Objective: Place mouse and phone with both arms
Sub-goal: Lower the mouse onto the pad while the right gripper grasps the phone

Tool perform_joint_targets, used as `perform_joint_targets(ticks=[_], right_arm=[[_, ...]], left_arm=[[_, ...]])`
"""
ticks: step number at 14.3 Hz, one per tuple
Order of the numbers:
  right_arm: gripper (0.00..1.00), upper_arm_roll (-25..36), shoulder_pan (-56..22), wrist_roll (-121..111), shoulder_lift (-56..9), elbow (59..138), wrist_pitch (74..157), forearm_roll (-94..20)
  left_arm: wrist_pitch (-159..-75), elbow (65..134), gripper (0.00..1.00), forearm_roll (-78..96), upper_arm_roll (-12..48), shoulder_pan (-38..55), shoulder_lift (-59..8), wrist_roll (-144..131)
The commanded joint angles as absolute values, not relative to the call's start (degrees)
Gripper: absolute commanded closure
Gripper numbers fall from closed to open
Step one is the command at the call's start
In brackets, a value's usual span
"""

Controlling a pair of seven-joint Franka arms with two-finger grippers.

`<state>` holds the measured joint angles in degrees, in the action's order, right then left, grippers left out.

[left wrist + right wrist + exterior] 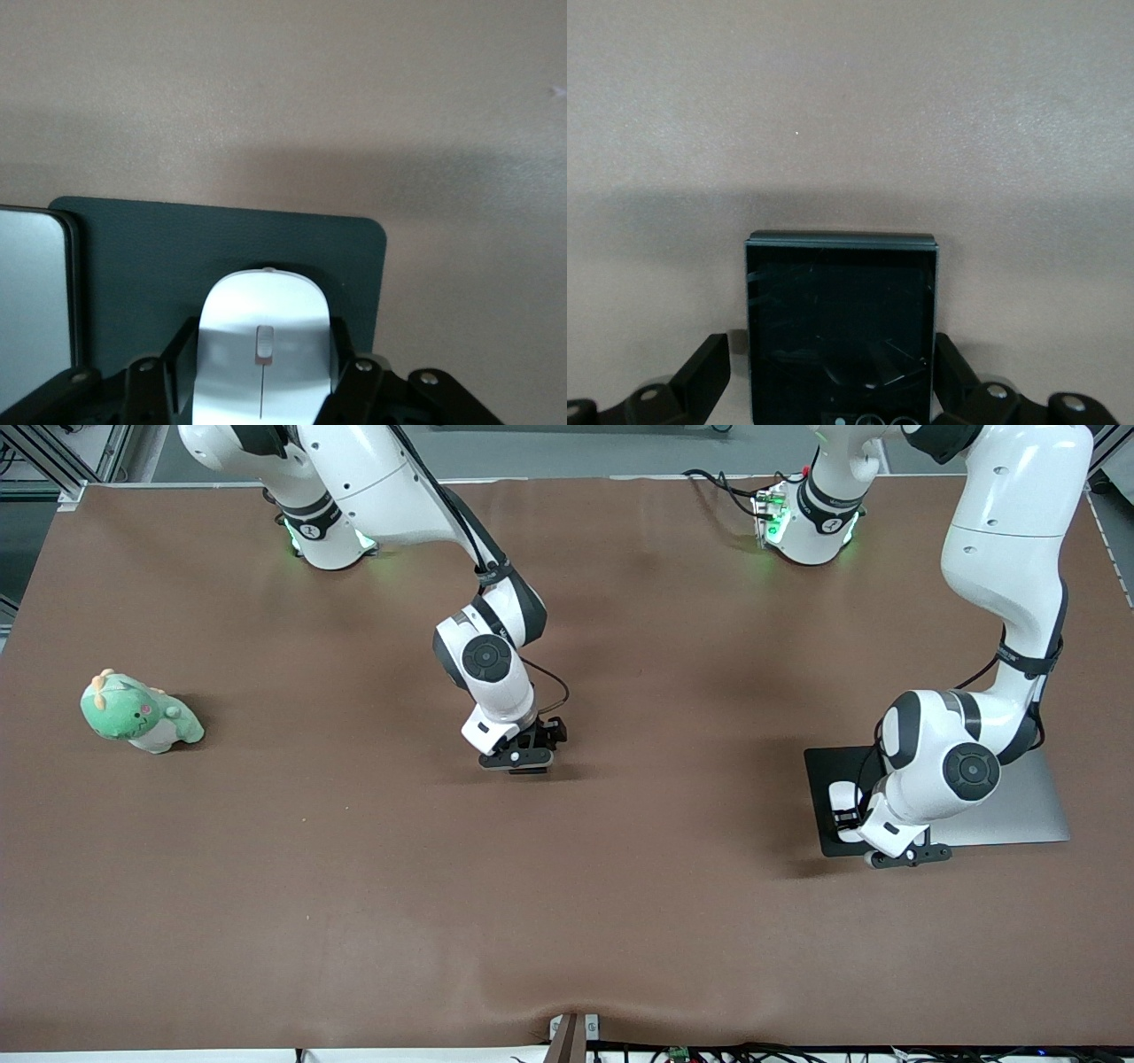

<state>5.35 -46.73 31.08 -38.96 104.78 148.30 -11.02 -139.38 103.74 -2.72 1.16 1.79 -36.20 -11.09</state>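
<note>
The white mouse [263, 310] lies on the black mat [142, 266], near the mat's edge toward the right arm's end. My left gripper [264, 372] is low over the mat, its fingers pressed against both sides of the mouse. In the front view the mouse [842, 795] shows partly under the left gripper [848, 815]. The black folded phone [840, 310] lies flat on the brown table near its middle. My right gripper [840, 372] is open around it, with a small gap beside one finger. In the front view the right gripper [529, 762] hides the phone.
A silver closed laptop [1019, 806] lies beside the mat [819, 779] toward the left arm's end. A green plush toy [140, 713] sits at the right arm's end of the table. The brown cloth [567, 921] covers the whole table.
</note>
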Motion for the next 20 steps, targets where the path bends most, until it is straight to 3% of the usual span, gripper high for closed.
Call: perform_joint_targets(ticks=[1, 2, 3, 5, 9, 14, 20], right_arm=[[0.69, 6.9, -47.6, 32.5, -39.6, 104.2, 149.0, -10.1], [1.0, 7.0, -47.4, 32.5, -39.6, 104.1, 148.9, -10.2], [1.0, 7.0, -46.7, 32.5, -39.4, 103.6, 148.2, -10.3], [1.0, 7.0, -45.2, 32.3, -38.3, 102.9, 145.8, -10.3], [1.0, 7.0, -42.4, 31.7, -32.9, 102.0, 138.2, -10.3], [1.0, 7.0, -36.6, 27.3, -24.4, 101.4, 126.8, -10.2], [1.0, 7.1, -27.7, 17.6, -15.4, 101.8, 112.4, -9.1]], left_arm=[[-139.8, 104.6, 0.65, -3.7, 1.4, 1.3, -35.8, -10.2], [-139.8, 104.6, 0.4, -3.6, 1.4, 1.3, -35.8, -10.2], [-139.8, 104.7, 0.23, -3.6, 1.5, 1.2, -35.6, -10.2], [-139.8, 104.8, 0.11, -3.6, 1.5, 1.1, -35.2, -10.2], [-139.2, 104.9, 0.0, -3.6, 1.7, 1.2, -31.9, -10.1], [-134.4, 104.4, 0.0, -3.5, 5.4, 1.3, -23.2, -10.8], [-121.0, 103.7, 0.0, -2.9, 8.9, 1.4, -11.7, -11.7]])
